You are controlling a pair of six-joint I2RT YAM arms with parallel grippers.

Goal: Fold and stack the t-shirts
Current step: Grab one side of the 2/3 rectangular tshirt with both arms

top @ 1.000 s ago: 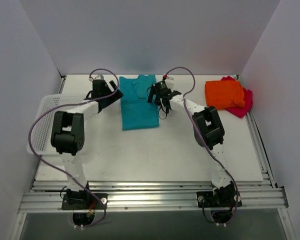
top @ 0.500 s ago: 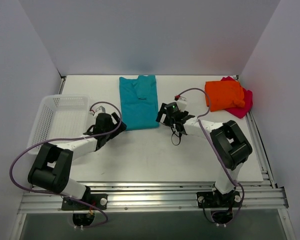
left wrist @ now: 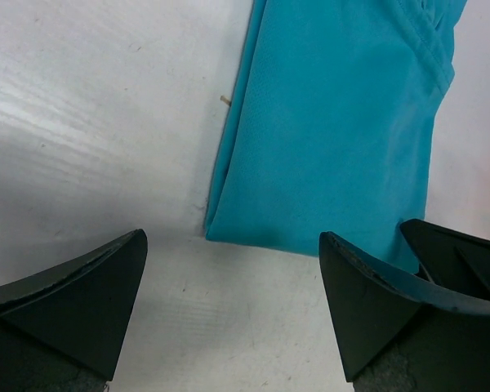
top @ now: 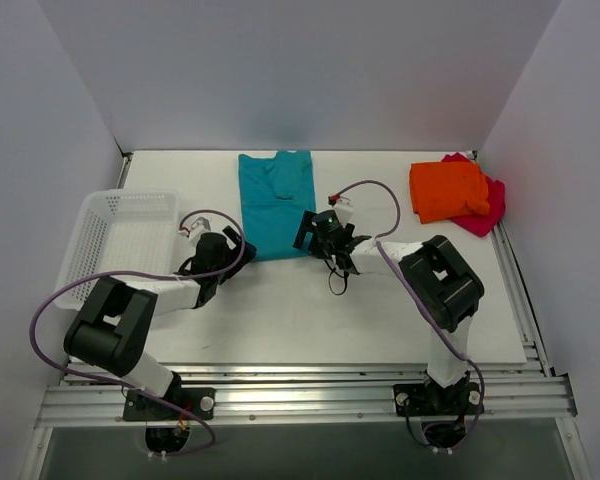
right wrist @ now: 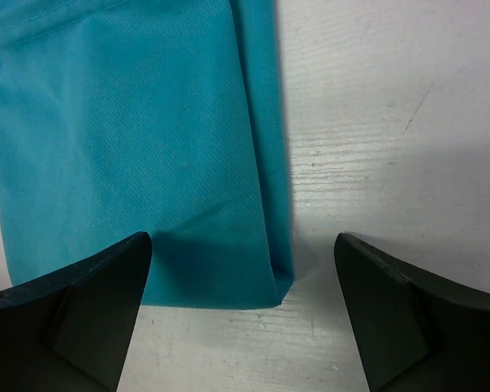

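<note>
T-shirt (top: 276, 200) between left pincer (top: 238, 250), right pincer (top: 306, 232)

The white table (top: 360, 320) carries a teal-blue t-shirt (top: 276, 200) lying flat, folded into a long strip. Left of that shirt sits a white mesh basket (top: 130, 194). Well to the shirt's right lies a magenta t-shirt (top: 485, 212), with an orange t-shirt (top: 448, 188) on top.

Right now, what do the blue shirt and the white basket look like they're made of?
Blue shirt: looks like thin knit cloth with a matte finish; a fine dotted weave and soft folded edges show close up. White basket: probably moulded plastic with a smooth finish; its walls are a regular open grid.
</note>
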